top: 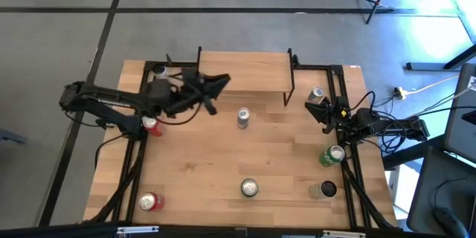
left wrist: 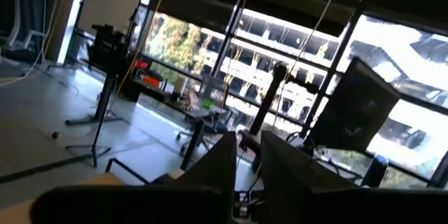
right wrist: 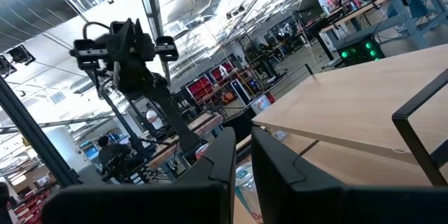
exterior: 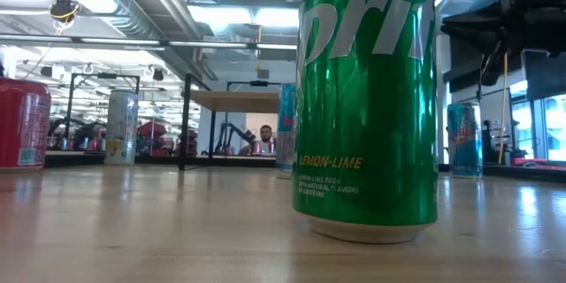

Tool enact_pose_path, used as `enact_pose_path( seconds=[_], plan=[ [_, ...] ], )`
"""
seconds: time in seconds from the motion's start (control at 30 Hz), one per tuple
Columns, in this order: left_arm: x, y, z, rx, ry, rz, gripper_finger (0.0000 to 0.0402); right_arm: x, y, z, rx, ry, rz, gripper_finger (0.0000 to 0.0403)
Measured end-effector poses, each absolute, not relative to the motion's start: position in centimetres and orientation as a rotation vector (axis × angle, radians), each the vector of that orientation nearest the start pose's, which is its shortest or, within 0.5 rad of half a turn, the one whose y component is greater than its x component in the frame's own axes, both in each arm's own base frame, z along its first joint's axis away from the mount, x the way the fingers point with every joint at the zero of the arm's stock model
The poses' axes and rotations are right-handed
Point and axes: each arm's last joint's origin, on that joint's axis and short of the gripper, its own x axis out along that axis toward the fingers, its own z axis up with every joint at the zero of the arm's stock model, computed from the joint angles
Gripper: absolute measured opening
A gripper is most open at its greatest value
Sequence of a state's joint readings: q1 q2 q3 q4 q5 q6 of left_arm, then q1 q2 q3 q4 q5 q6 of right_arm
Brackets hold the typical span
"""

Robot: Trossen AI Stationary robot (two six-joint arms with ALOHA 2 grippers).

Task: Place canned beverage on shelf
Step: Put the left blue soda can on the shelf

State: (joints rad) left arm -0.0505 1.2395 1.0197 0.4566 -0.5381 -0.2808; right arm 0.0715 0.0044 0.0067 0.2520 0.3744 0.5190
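Black and angular, the left gripper [top: 221, 82] hangs at about 11 o'clock over the table [top: 201, 163], just off the left front corner of the shelf [top: 245, 71]. Its wrist view looks out into the room, and I cannot tell from it whether the gripper is clenched or released; no can shows in it. The right gripper [top: 320, 108] waits at about 2 o'clock, clenched on nothing, with its fingers [right wrist: 224, 157] pressed close together.

The shelf stands at 12 o'clock against the far edge. In the right wrist view a large stretch of its plank and parts of its black frame show.

All the cans stand on the tabletop. A silver can [top: 242, 117] is just in front of the shelf, toward the centre. A small can [top: 317, 94] sits right beside the right gripper. A red can [top: 151, 125] at 9 o'clock is half hidden under the left arm, and another can [top: 158, 71] at 10 o'clock is hard to make out. Nearer, a second red can [top: 151, 201] is at 7, a second silver can [top: 249, 187] at 6, a dark can [top: 326, 189] at 5 and a green can [top: 332, 155] at 4. In the low view the green can fills the picture with its top cut off, partly covering a blue can [exterior: 286, 128] behind it.
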Motion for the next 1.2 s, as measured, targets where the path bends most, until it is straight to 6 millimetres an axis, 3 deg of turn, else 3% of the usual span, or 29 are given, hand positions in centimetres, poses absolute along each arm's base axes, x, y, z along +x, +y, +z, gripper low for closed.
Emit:
enact_pose_path(
  seconds=[0.27, 0.5, 0.73, 0.87, 1.03, 1.2],
  plan=[
    [31.1, 0.2, 39.3, -0.328, -0.008, 0.394, 0.0205, 9.3, -0.4, 18.9, 0.568, -0.322, -0.23, 0.0045],
    [33.8, 0.0, 38.3, -0.238, 0.196, 0.384, 0.0294, 9.4, -0.4, 18.7, 0.555, -0.301, -0.237, 0.0141],
    [36.1, -1.1, 35.4, -0.193, 0.291, 0.381, 0.0306, 9.4, -0.3, 18.4, 0.545, -0.262, -0.218, 0.0216],
    [37.0, -0.6, 32.7, -0.176, 0.428, 0.41, 0.0306, 9.5, -0.2, 18.2, 0.538, -0.231, -0.181, 0.0225],
    [37.3, 1.5, 30.5, -0.304, 0.556, 0.45, 0.0306, 9.5, -0.2, 18.0, 0.533, -0.207, -0.181, 0.022],
    [36.9, 3.0, 32.0, -0.318, 0.652, 0.509, 0.0299, 9.6, -0.2, 17.8, 0.529, -0.184, -0.187, 0.0215]
  ],
)
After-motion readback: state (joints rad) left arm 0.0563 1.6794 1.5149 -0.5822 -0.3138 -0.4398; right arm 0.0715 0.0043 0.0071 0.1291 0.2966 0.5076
